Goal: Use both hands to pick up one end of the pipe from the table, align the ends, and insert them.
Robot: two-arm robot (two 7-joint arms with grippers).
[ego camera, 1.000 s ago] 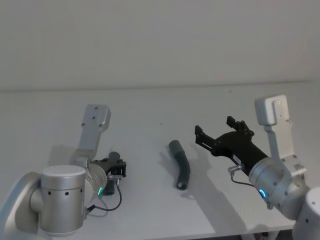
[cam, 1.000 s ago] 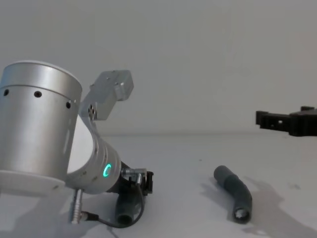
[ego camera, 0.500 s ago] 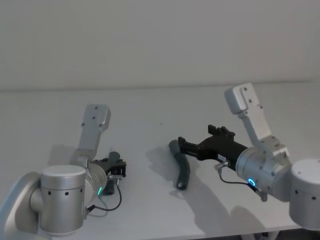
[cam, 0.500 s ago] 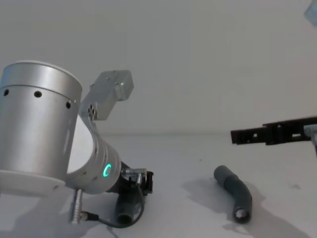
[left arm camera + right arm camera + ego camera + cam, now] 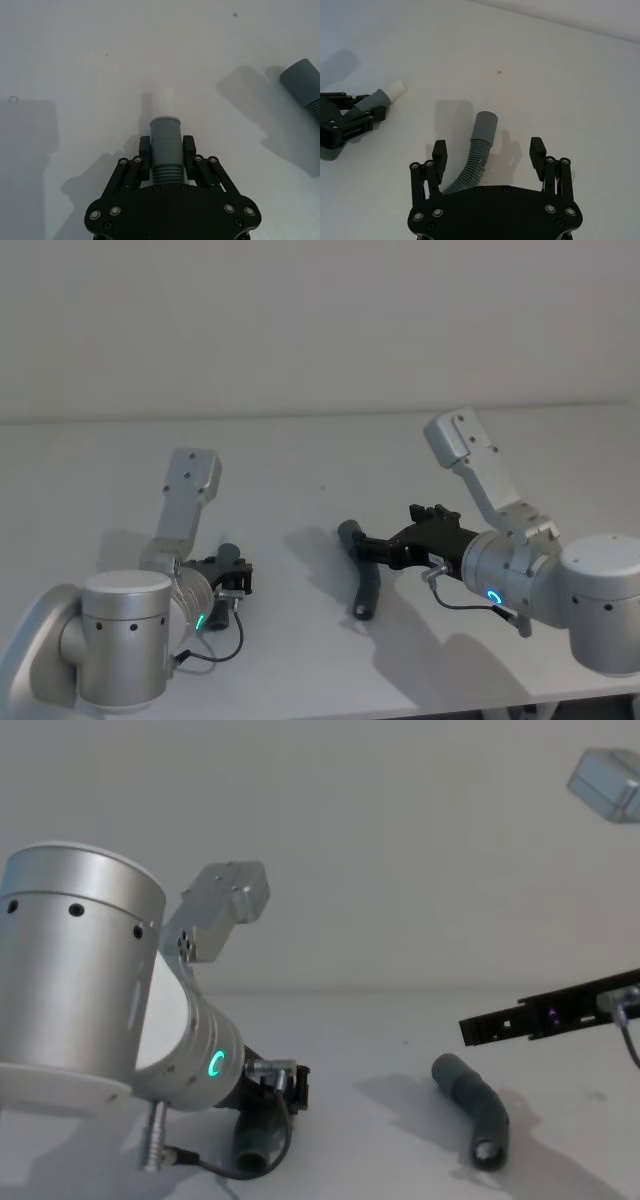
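My left gripper (image 5: 166, 151) (image 5: 233, 574) rests low on the table (image 5: 300, 455) at the left, shut on one pipe piece (image 5: 165, 145) around its grey cuff. That cuff's white spigot (image 5: 163, 103) (image 5: 397, 89) sticks out past the fingertips. The other pipe piece (image 5: 366, 590) (image 5: 478, 1106) (image 5: 483, 131) lies bent on the table near the middle. Over its ribbed middle hovers my right gripper (image 5: 488, 147) (image 5: 366, 549) (image 5: 470, 1028), open, with a finger on each side. Its grey cuff end (image 5: 485, 125) reaches beyond the fingertips.
A pale wall (image 5: 320, 320) closes off the table's far edge. The two pipe pieces are separated by a stretch of bare table (image 5: 290, 540). The left arm's camera bracket (image 5: 190, 480) stands up behind its wrist.
My right gripper has swung left and come down over the middle pipe piece, staying open. The left gripper and its pipe piece have not moved.
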